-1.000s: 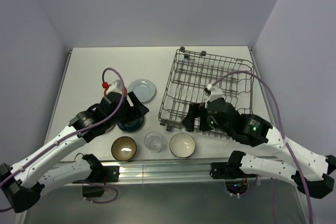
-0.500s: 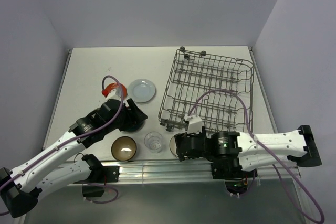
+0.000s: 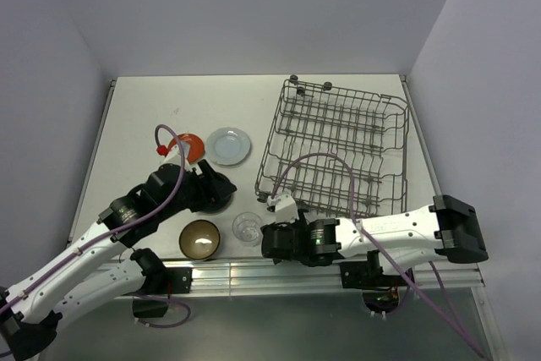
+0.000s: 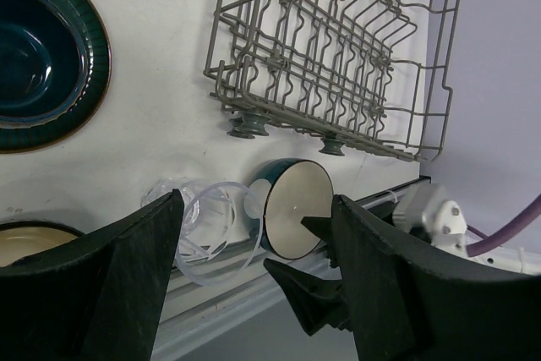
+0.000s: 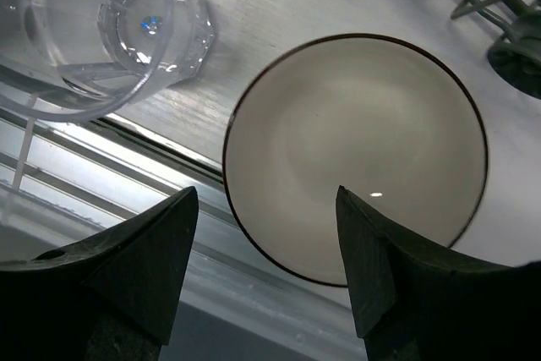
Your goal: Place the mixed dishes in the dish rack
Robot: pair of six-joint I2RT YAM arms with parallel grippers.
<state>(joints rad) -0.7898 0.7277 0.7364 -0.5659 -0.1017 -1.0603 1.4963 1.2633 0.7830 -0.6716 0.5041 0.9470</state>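
Note:
The grey wire dish rack (image 3: 338, 154) stands at the right with nothing in it. The red-orange plate (image 3: 191, 142) and the pale blue plate (image 3: 228, 145) lie to its left. My left gripper (image 3: 224, 192) is open and empty over the dark teal plate (image 4: 42, 52). In the left wrist view its jaws (image 4: 255, 200) frame the clear glass cup (image 4: 203, 217) and the cream/teal bowl (image 4: 296, 209). My right gripper (image 3: 267, 244) is open and empty. It hangs low over the near rim of the cream bowl (image 5: 355, 158) and hides the bowl from above.
The brown bowl (image 3: 200, 238) and the glass cup (image 3: 247, 227) stand at the table's front edge, the cup (image 5: 110, 31) close to my right gripper (image 5: 266, 192). The metal rail (image 3: 254, 272) runs just in front of the bowl. A rack foot (image 5: 516, 48) stands near the bowl.
My right arm swung from the rack's front down to the table's front edge, over the cream bowl. My left gripper shifted slightly towards the front, uncovering more of the red-orange plate.

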